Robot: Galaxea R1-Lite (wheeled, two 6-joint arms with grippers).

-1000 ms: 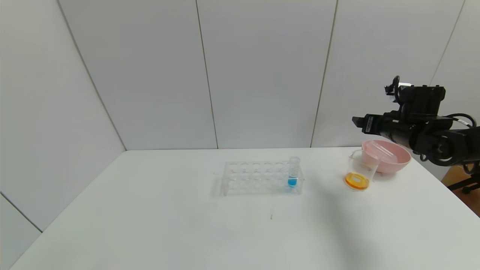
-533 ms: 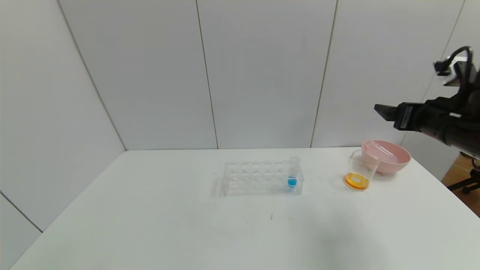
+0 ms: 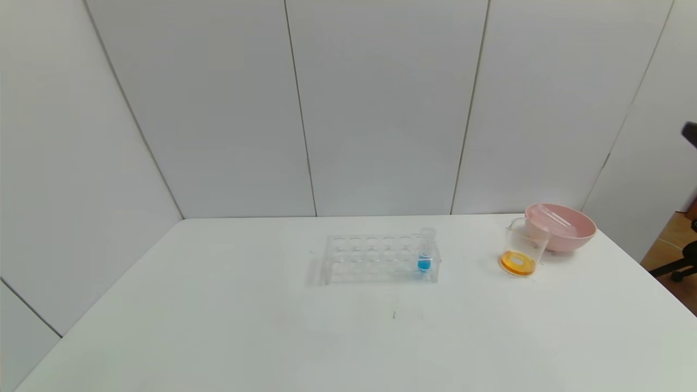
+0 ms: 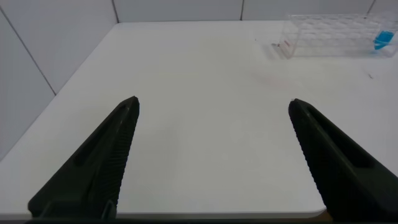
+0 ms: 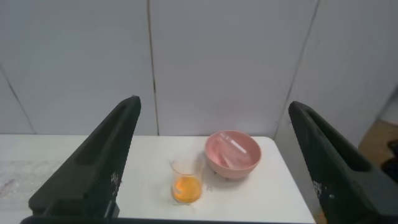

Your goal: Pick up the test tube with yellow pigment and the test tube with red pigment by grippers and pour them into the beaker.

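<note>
Now — right gripper [image 5: 211,155] flat fingers wide | left gripper [image 4: 211,155] wide | clear beaker [image 3: 524,246] — orange liquid

You have one beaker [image 3: 524,247], one pink bowl [image 3: 562,226] and one clear tube rack [image 3: 378,258] on one desk [image 3: 272,337]. The rack holds one blue-tipped tube [image 3: 425,251]. Two clear tubes [image 5: 234,149] lie in the bowl.

Open table [image 3: 218,326] front & left; rack [image 3: 381,258] mid, beaker [image 3: 524,249] touching pink bowl [image 3: 566,228] block right-rear.
</note>
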